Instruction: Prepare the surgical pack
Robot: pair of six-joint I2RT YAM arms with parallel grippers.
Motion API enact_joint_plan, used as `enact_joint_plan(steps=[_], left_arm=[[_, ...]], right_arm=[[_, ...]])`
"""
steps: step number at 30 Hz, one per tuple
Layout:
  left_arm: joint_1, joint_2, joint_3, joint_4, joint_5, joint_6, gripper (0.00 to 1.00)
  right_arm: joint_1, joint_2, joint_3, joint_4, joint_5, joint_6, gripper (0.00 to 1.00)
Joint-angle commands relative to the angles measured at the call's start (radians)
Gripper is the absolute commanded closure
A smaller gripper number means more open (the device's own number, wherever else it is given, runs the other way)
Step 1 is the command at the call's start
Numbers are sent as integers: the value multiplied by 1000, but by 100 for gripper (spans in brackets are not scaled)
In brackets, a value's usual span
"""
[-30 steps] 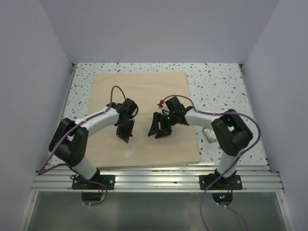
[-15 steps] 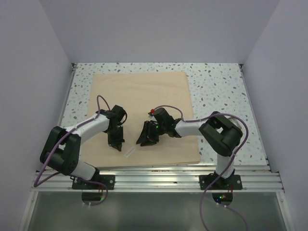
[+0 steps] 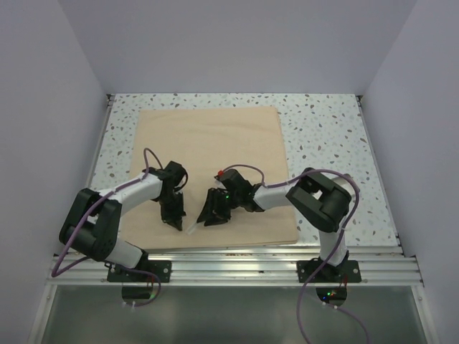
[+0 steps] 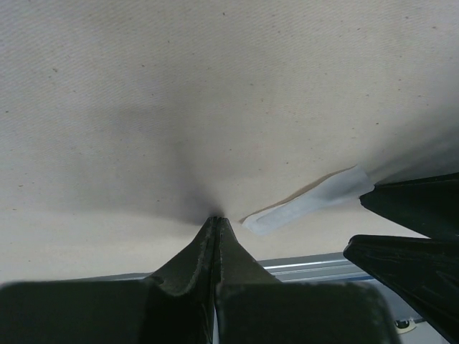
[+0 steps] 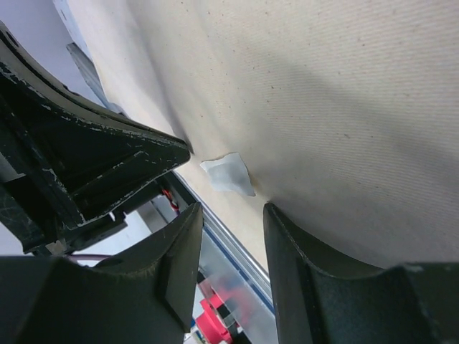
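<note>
Touching pack [image 3: 208, 136], left fingers [image 4: 204, 254] shut; right fingers [image 5: 295, 247] parted.

The surgical pack [image 3: 215, 143] is plain matte tan-beige with a fine woven rib. It is shaded grey around the left fingers [image 4: 204, 251], which are black. The right fingers [image 5: 179, 251] are black too, scuffed with pale flecks. Between the two pairs lies a pale bluish-white strip [image 4: 308, 203]. The desk [image 3: 323, 122] is white, speckled dark grey. The left arm [image 3: 136, 188] and right arm [image 3: 272, 195] are white with black joints, and the cable [image 3: 145, 153] is purple.
</note>
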Motion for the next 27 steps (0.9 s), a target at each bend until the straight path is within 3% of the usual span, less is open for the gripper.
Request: enact_joint_plan(steps=[1, 14, 18, 19, 22, 27], left_arm=[[11, -8, -7, 32, 15, -5, 100], [17, 9, 4, 38, 17, 7, 100], [20, -2, 30, 20, -6, 16, 100], [20, -5, 36, 14, -23, 21, 100], [20, -10, 53, 0, -38, 30, 100], [23, -30, 95, -6, -66, 36, 100]], right_arm=[[7, 29, 11, 47, 48, 11, 56], [12, 99, 96, 14, 63, -9, 62], [13, 99, 116, -32, 60, -36, 76], [12, 102, 123, -49, 58, -49, 85], [7, 103, 152, -115, 54, -101, 100], [-20, 43, 160, -175, 49, -178, 100]])
